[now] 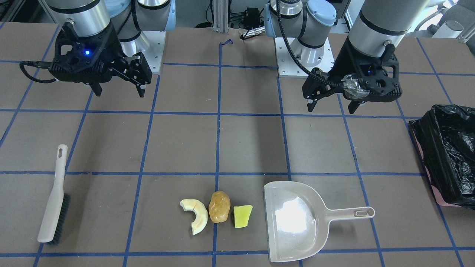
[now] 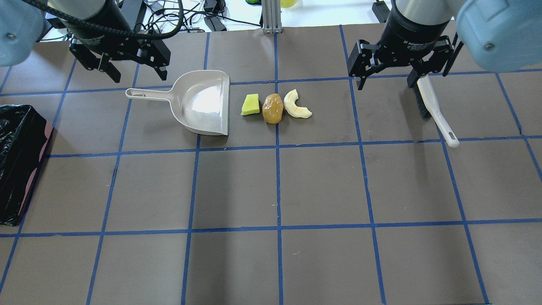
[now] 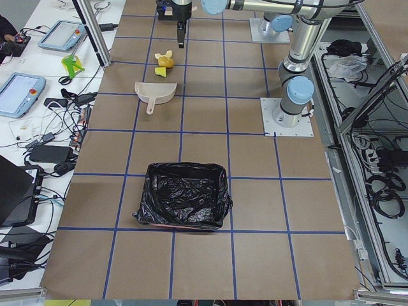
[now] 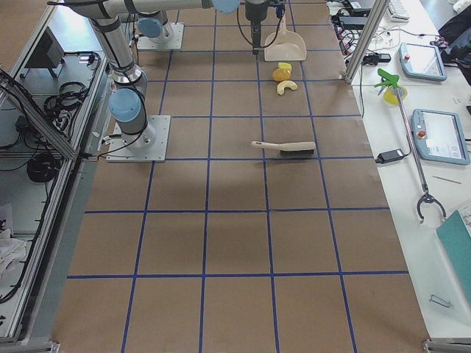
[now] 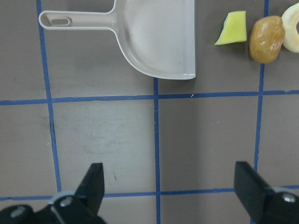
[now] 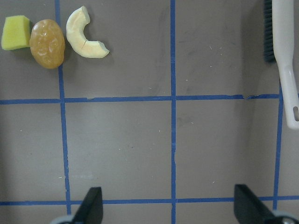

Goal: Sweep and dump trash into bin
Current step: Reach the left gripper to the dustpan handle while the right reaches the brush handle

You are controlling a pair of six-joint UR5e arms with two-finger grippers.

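The left gripper (image 1: 331, 105) hangs above the table (image 1: 252, 144) with its jaws spread wide and nothing between them, on the robot's side of the beige dustpan (image 1: 293, 222). The right gripper (image 1: 119, 91) is equally wide open and empty, near the brush (image 1: 53, 200). The trash lies in a short row just beside the dustpan's open lip: the yellow-green wedge (image 1: 242, 216) nearest it, then the glossy brown-yellow lump (image 1: 219, 212), then the pale crescent slice (image 1: 196, 217). The lump and slice touch or nearly touch. All three look small and light, so they should slide readily under the bristles. The rounded, shiny lump seems the likeliest to roll or skid off line, while the flatter slice and wedge should push more predictably. None needs gripping directly. The places to take hold are the brush's slim stiff handle, clear of the dark bristles, and the dustpan's narrow handle (image 1: 349, 213). Both are probably smooth, light plastic that could twist in a loose pinch. The bin (image 1: 451, 155), lined with crinkly black plastic, stands well apart on the robot's left edge of the table.
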